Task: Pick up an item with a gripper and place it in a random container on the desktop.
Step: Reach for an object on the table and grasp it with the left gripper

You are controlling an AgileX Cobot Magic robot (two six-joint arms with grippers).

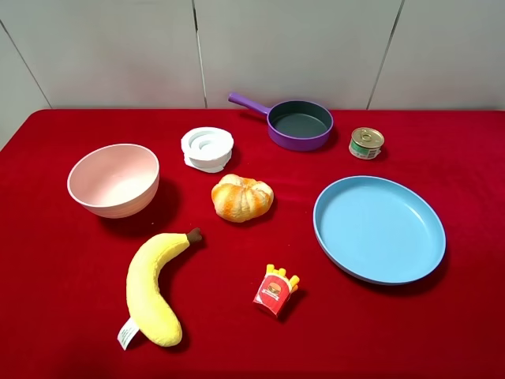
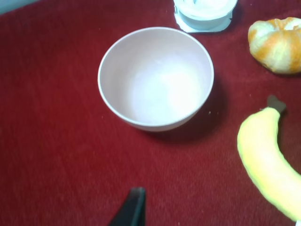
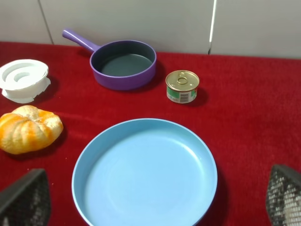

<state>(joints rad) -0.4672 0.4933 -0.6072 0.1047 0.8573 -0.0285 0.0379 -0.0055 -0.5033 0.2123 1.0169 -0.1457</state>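
Red cloth [image 1: 63,316] covers the table. Nearest, one plush banana [image 1: 154,292] and one fries packet [image 1: 276,292] lie before the single bread roll [image 1: 242,197]. Its long axis runs from one pink bowl [image 1: 114,208] toward one blue plate [image 1: 379,229]. Beyond the roll sit one white ring [image 1: 207,148], one purple pan [image 1: 300,142] and one can [image 1: 366,143]. The right gripper [image 3: 155,197] is spread wide. The left gripper [image 2: 135,209] shows one finger, so I cannot tell its state.

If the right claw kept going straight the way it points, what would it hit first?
Most likely the blue plate, which lies straight ahead of the right gripper, between its open fingers; how far off is unclear.
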